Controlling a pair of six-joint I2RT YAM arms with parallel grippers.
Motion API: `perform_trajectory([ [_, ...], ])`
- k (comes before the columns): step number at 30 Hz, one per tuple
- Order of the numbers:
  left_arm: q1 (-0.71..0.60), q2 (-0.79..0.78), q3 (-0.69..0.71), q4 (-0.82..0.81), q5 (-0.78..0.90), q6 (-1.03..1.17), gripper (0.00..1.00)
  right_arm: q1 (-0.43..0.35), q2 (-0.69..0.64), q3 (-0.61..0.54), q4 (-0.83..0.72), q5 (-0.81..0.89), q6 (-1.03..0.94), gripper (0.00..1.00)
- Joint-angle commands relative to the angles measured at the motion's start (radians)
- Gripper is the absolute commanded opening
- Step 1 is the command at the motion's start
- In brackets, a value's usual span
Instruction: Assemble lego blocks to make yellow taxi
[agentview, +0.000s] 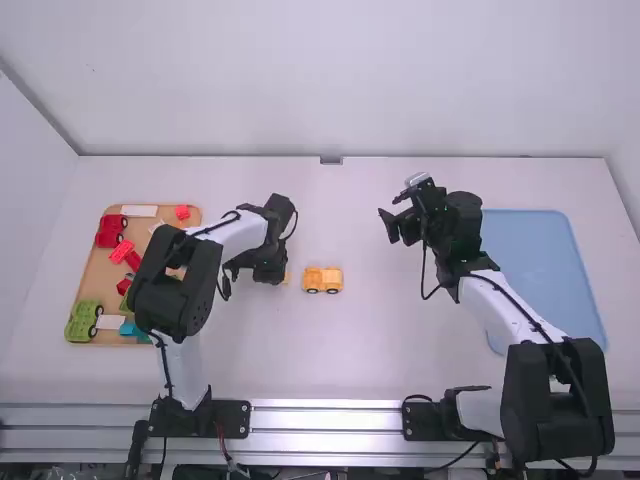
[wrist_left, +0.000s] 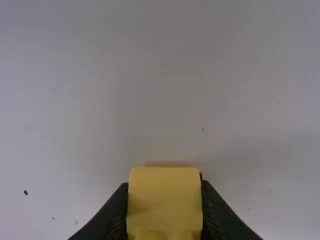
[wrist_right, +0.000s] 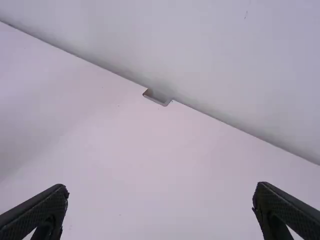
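In the high view my left gripper (agentview: 276, 274) is low over the table, just left of the yellow-orange wheeled taxi body (agentview: 323, 280). A sliver of a yellow block (agentview: 286, 279) shows beside its fingers. In the left wrist view my left gripper (wrist_left: 164, 210) is shut on that yellow block (wrist_left: 164, 197), which sits between both fingers. My right gripper (agentview: 391, 216) stands above the table, up and to the right of the taxi body, with nothing held. From the right wrist view, the right gripper (wrist_right: 160, 210) has its two fingers wide apart.
An orange-brown tray (agentview: 92, 290) at the left holds red, green, blue and white pieces, including wheeled vehicle parts. The left arm reaches over it. A blue tray (agentview: 550, 270) lies at the right, partly behind the right arm. A wall rises along the table's far edge.
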Motion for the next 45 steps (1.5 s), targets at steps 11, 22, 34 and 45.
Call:
perform_trajectory([
  [11,-0.002,0.009,-0.008,-0.018,0.016,0.003,0.99,0.004,-0.011,-0.002,-0.001,-0.006,0.0,0.99],
  [22,-0.002,-0.014,0.37,-0.446,-0.071,0.29,0.99,0.005,-0.011,-0.002,0.006,-0.006,-0.02,0.99],
  [34,-0.002,-0.014,0.701,-0.541,-0.29,1.468,0.9,-0.003,-0.011,-0.002,0.006,-0.006,-0.026,0.98],
  [45,-0.003,-0.013,0.62,-0.322,-0.235,2.386,0.99,-0.003,-0.011,-0.002,0.033,-0.003,-0.026,0.99],
])
